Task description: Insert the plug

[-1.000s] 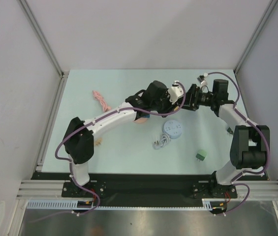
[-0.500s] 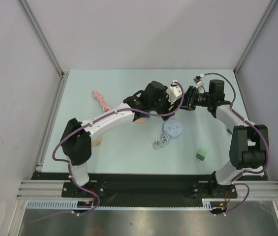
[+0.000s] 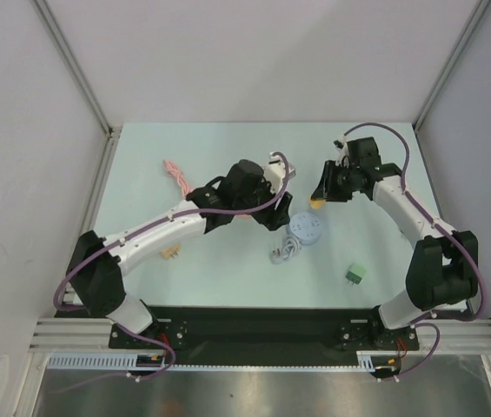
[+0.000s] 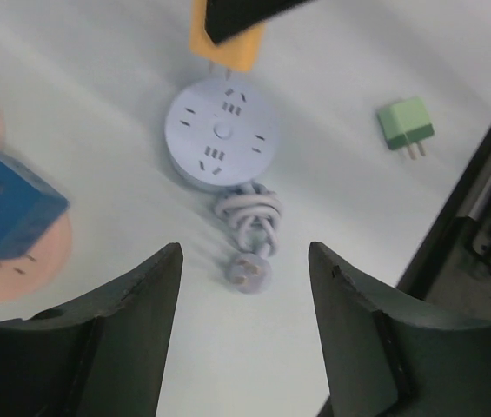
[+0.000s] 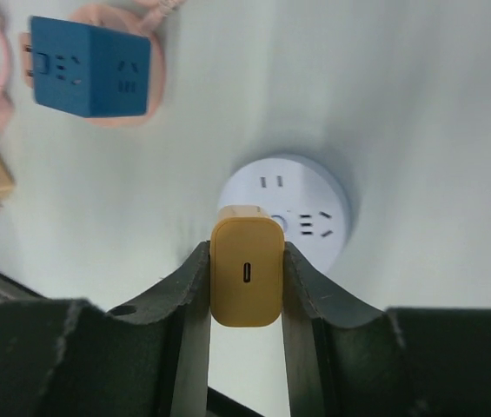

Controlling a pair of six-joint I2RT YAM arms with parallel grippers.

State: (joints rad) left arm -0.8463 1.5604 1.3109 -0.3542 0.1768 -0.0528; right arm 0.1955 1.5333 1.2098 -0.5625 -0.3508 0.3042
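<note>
Right jaws are clamping the likely stiff, light yellow plug (image 5: 245,282) by its flat sides above the socket (image 5: 315,198); left jaws are gaping.

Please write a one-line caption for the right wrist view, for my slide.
The right gripper holds the yellow plug between its fingers, close to the round socket.

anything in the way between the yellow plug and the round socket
Nothing visible. The right claw holds the yellow plug over the round socket, whose top face is bare. The open left claw hangs off to one side, not between them.
</note>
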